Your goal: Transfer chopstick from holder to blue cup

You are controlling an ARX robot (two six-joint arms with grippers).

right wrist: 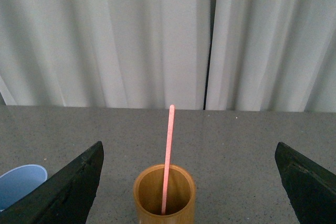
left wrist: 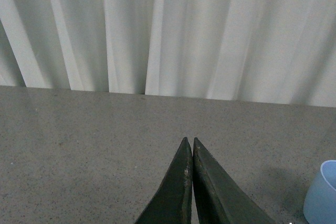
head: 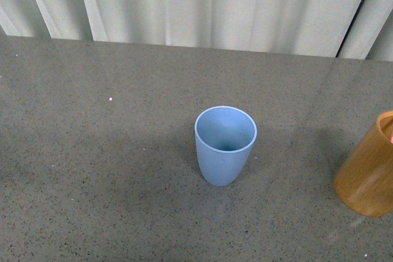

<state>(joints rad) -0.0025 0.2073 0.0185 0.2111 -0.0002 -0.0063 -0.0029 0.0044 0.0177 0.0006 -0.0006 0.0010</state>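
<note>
The light blue cup (head: 225,145) stands upright and empty at the middle of the grey table. The orange-brown holder (head: 370,168) stands at the right edge of the front view, partly cut off. In the right wrist view the holder (right wrist: 164,198) holds one salmon-pink chopstick (right wrist: 168,156) standing up in it. My right gripper (right wrist: 189,153) is open wide, its fingers either side of the holder and apart from it. The blue cup (right wrist: 18,183) shows beside one finger. My left gripper (left wrist: 189,141) is shut and empty above the table, with the cup's edge (left wrist: 321,195) off to one side. Neither arm shows in the front view.
Pale pleated curtains (head: 202,4) hang along the table's far edge. The grey speckled tabletop (head: 92,151) stretches to the left of the cup.
</note>
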